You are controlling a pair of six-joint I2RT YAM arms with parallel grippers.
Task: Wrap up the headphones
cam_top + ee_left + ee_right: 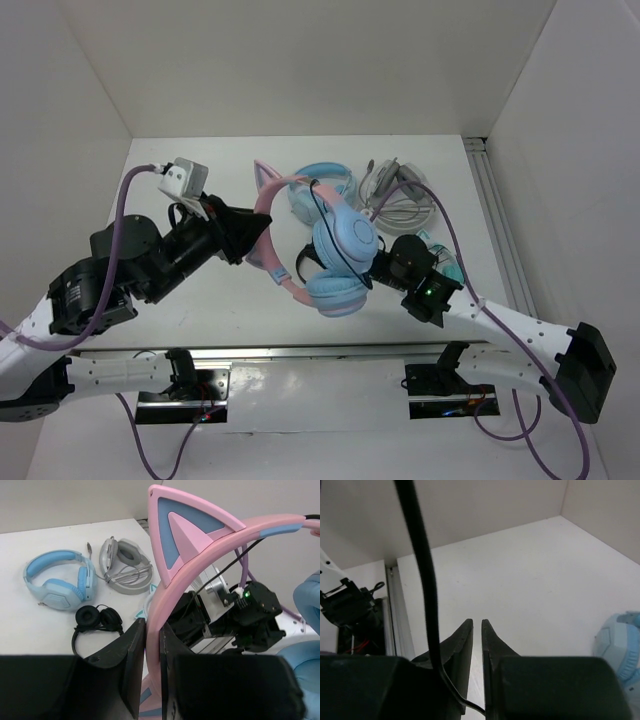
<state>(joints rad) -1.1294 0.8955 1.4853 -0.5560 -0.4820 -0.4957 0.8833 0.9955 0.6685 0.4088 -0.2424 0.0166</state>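
Note:
The headphones have a pink cat-ear headband (268,215) and light blue round ear cups (345,240). They hang above the table's middle. My left gripper (252,235) is shut on the headband, which fills the gap between my jaws in the left wrist view (152,625), with a cat ear (182,535) above. The thin black cable (313,200) runs over the upper cup towards my right gripper (378,262). In the right wrist view my right gripper (476,622) is opening, with the cable (427,580) low between the jaws. One ear cup (620,640) shows at the right edge.
An all-blue pair (320,182) and a grey headset (395,190) lie at the back of the table; both show in the left wrist view (60,580), (125,565), with a small black pair (95,620). A teal piece (448,258) lies by my right arm. A metal rail (500,230) runs along the right edge.

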